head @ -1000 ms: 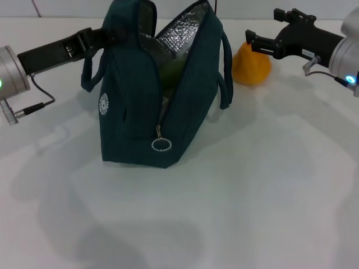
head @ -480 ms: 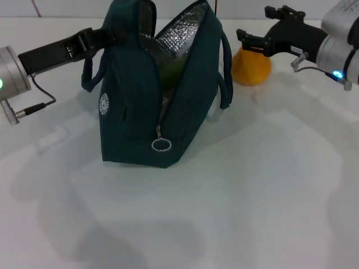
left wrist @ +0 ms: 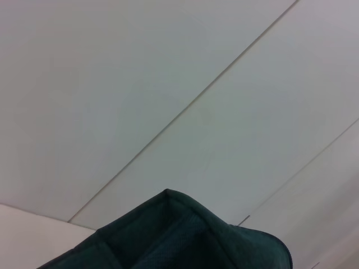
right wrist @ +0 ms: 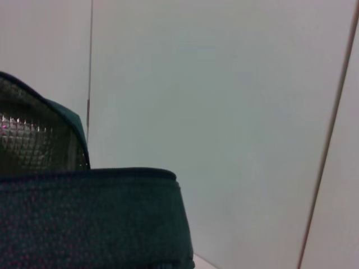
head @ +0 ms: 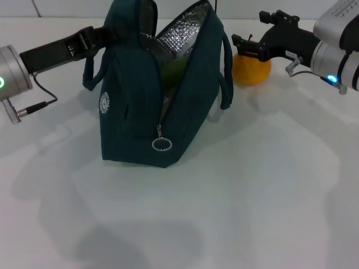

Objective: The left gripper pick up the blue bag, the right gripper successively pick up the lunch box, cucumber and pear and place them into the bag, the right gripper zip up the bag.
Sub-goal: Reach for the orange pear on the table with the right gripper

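The left tool [head: 107, 35] reaches in from the left side of the head view and is clenched on the upper left edge of the blue bag [head: 151, 106], by its strap. The bag stands upright on the white tabletop [head: 252, 185], its mouth open at the top so that the silver lining [head: 179, 36] shows. Something green [head: 171, 70] lies inside the opening; what it is cannot be told. The zip runs down the near end of the bag and its round metal pull ring [head: 161, 144] hangs low, near the base, so the bag is not zipped. A white round logo [head: 104, 104] marks the bag's left face.

To the right of the bag, apart from it, the yellow-orange pear [head: 252, 68] rests on the tabletop. The right tool [head: 247, 46] comes in from the right and sits right at the top of the pear, its two dark fingers [head: 242, 40] spread apart to either side of the fruit's upper part; whether they touch the pear cannot be told.

The left wrist view shows only a fold of the bag's dark fabric against a pale wall. The right wrist view shows the bag's rim and lining.
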Robot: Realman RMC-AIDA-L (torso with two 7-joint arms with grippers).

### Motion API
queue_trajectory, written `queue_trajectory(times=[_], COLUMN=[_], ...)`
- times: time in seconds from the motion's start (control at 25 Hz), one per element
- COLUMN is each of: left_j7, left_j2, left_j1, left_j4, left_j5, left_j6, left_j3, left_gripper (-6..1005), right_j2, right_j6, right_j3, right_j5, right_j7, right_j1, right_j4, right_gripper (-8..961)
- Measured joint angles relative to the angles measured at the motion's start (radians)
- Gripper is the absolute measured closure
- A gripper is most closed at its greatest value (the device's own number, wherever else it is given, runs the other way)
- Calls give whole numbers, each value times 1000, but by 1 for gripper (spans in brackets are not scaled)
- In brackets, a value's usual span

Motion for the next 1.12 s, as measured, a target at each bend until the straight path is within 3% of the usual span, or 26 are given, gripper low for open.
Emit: queue_trajectory(times=[0.6, 1.12], left_j7=[1, 3], left_j2=[-7, -10], left_j1=[-8, -32], left_j4=[0, -14], left_j5=[-2, -2], left_j6=[-7, -26], left_j3=[0, 0], left_gripper=[933, 932], right_j2=[0, 0], right_j6=[22, 34], right_j3=[-2, 0], right_j5=[26, 26], right_j7=[-40, -58], right_j1=[0, -1], right_j4=[13, 14], right_gripper=[221, 388])
